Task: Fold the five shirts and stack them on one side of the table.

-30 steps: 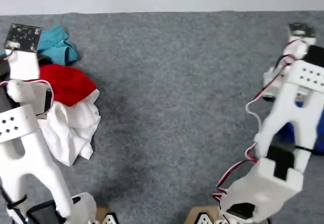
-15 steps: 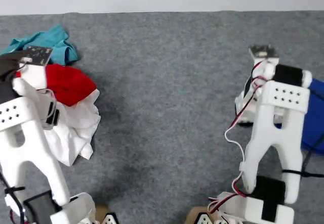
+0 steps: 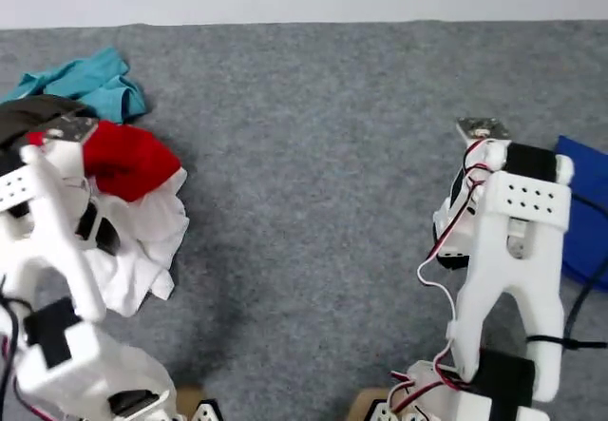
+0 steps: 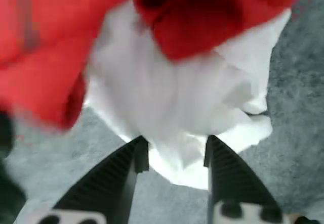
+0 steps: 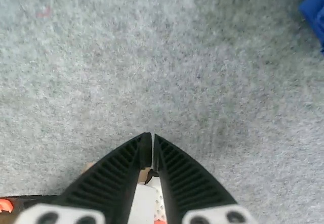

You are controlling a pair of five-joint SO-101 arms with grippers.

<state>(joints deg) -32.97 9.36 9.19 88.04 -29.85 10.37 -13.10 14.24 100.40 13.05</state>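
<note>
One left gripper (image 4: 175, 148): jaws apart over white shirt (image 4: 167, 92)
Right gripper (image 5: 152, 143): jaws together, empty, above grey mat (image 5: 152, 57)

No legible writing, label, brand mark, number or sign on any surface in view. Nothing readable to log.

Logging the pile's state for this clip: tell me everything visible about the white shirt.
The white shirt is soft, crumpled cloth, unfolded, lying in a heap on the grey table at its left side. The red shirt lies over its far part. One edge shows between the open left gripper's fingers; whether they touch it is unclear.
</note>
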